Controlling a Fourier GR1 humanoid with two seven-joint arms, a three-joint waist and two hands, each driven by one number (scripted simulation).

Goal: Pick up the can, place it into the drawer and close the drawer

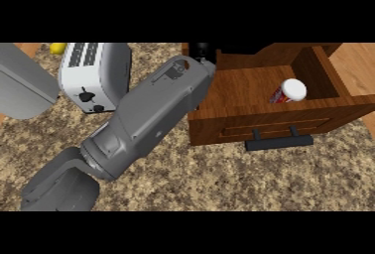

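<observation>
Lying in wooden drawer point(249, 84), white-lidded can point(290, 91)

— What stood on the speckled tabletop point(242, 183)?
— A white toaster point(92, 74), two slots on top, lever facing the near edge.
— Anything else?
— A small yellow object point(57, 47) just behind it, partly hidden.

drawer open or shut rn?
Open. The drawer is pulled out, its wooden interior exposed, with the can lying inside near the right wall. Its handle faces the counter's near side.
</observation>
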